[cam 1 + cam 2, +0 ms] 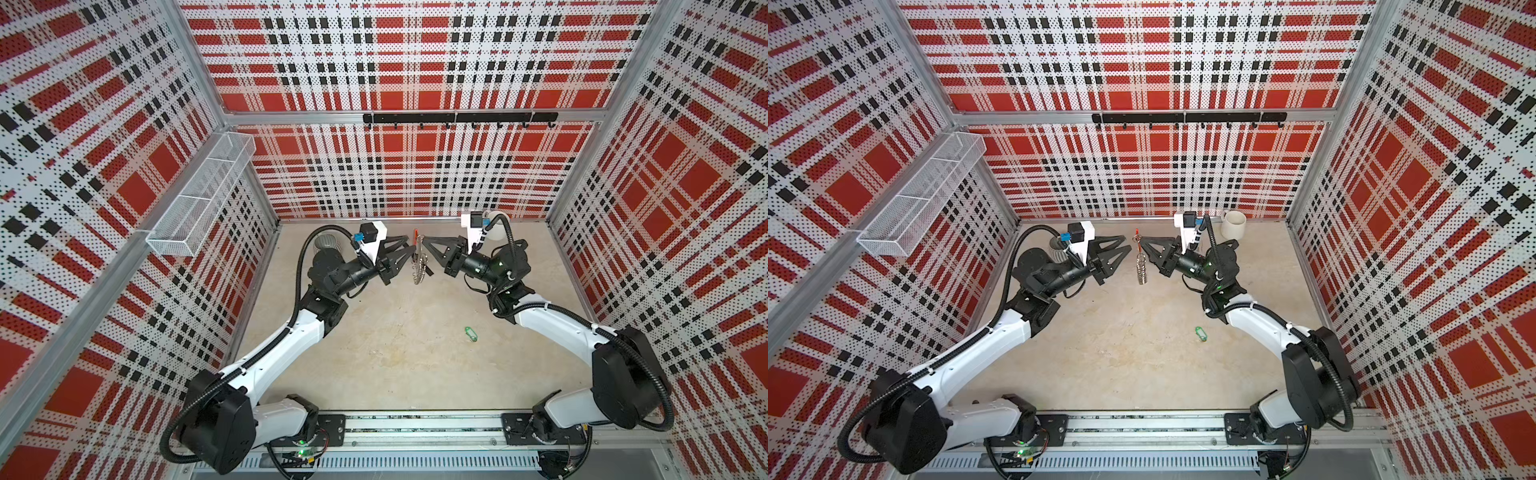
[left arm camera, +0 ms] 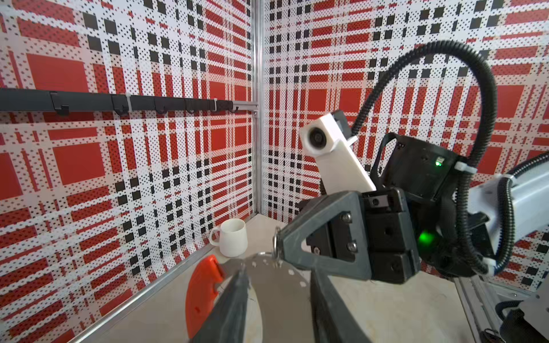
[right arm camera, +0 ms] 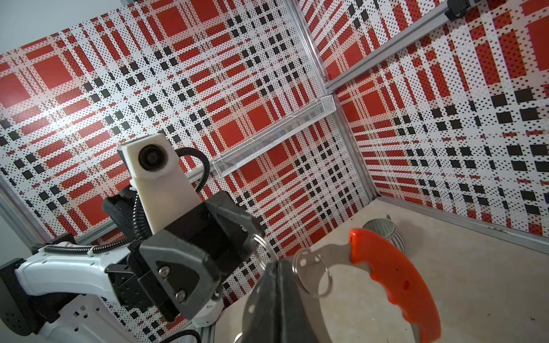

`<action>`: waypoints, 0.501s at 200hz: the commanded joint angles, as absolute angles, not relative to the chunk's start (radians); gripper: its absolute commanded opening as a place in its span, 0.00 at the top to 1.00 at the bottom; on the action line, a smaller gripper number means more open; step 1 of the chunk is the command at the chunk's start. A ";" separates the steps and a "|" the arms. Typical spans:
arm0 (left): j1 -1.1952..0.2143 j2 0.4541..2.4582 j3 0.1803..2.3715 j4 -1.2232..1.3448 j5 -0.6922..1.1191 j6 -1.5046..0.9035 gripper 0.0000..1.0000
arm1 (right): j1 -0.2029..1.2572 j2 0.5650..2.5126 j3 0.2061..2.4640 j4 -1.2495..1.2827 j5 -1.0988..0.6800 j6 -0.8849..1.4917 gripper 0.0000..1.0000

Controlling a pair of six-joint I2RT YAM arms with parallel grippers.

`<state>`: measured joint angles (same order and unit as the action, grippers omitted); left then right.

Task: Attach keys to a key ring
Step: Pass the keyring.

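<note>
The key ring hangs edge-on in the air at the back of the table, between the two grippers. It is a flat grey loop with an orange-red arc and small silver rings along its edge. My right gripper is shut on its grey band. My left gripper is open, one finger on each side of the band beside the red arc. The green key tag lies on the table, apart from both grippers, near the right forearm.
A white mug stands in the back right corner. A grey ribbed cup stands at the back left behind the left arm. A wire basket hangs on the left wall and a hook rail on the back wall.
</note>
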<state>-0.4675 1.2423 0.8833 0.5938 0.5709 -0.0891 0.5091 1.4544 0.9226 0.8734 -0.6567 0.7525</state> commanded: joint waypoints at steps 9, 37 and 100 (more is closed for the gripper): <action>-0.474 1.269 0.877 0.680 0.586 -0.089 0.69 | 0.522 1.451 0.928 0.926 -0.672 0.765 1.00; -0.474 1.282 0.888 0.681 0.606 -0.092 0.75 | 0.522 1.447 0.929 0.922 -0.677 0.762 1.00; -0.476 1.305 0.902 0.684 0.618 -0.106 0.77 | 0.525 1.464 0.940 0.943 -0.696 0.776 1.00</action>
<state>-0.4694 1.2957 0.8833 0.6502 0.6006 -0.1001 0.5152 1.4586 0.9226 0.8814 -0.6807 0.7582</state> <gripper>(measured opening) 0.241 0.049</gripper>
